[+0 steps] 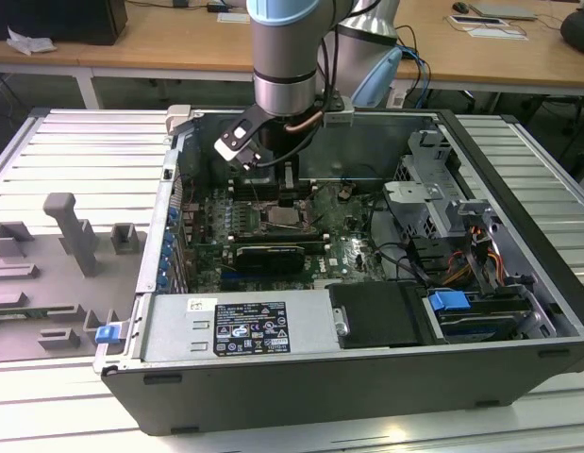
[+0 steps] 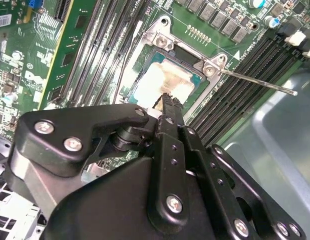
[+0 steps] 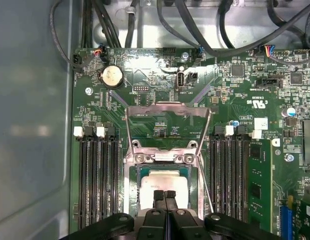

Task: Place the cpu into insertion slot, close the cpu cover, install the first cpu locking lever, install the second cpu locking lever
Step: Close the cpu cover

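cpu (image 3: 162,181) — seated in the insertion slot (image 3: 129,188), pale top uncovered | cpu cover (image 3: 165,106) swung open, hinged at one slot edge | one locking lever (image 2: 255,82) angled free beside the slot | gripper (image 3: 165,192) fingers (image 3: 158,196) together, tips just over the cpu | all inside an open computer case (image 1: 367,389) — on a ribbed desk (image 1: 75,142)

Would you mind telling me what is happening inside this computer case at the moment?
A robot arm is reaching into the open computer case. Its tool, fingers together, is right over the cpu, which lies in the insertion slot. The cpu cover stands flipped open, and a locking lever sticks out unlatched.
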Controlling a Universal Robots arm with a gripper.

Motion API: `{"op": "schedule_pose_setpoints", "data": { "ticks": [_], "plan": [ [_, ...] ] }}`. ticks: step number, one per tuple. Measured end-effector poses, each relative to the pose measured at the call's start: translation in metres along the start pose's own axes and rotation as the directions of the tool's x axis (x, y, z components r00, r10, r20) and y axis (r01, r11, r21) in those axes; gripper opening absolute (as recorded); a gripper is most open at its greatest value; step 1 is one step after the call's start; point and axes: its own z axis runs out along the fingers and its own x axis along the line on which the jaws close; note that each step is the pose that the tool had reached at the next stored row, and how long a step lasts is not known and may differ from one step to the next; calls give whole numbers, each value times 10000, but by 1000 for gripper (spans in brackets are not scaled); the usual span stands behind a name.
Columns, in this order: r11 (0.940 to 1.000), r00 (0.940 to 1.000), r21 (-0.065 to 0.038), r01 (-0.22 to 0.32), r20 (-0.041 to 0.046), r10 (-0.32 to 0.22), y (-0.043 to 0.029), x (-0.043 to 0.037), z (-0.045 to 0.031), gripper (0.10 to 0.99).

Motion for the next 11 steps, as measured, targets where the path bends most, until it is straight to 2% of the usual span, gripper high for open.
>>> {"op": "schedule_pose_setpoints", "data": {
  "ticks": [3,6,9,10,11],
  "plan": [
    [10000,10000,0,0,0,0,4,1,-52,106],
    [10000,10000,0,0,0,0,12,3,-165,106],
    [10000,10000,0,-10,0,10,14,-15,-163,106],
    [10000,10000,10,-10,2,10,65,-17,-162,106],
    [10000,10000,9,-12,2,12,69,-16,-216,106]
  ]
}}
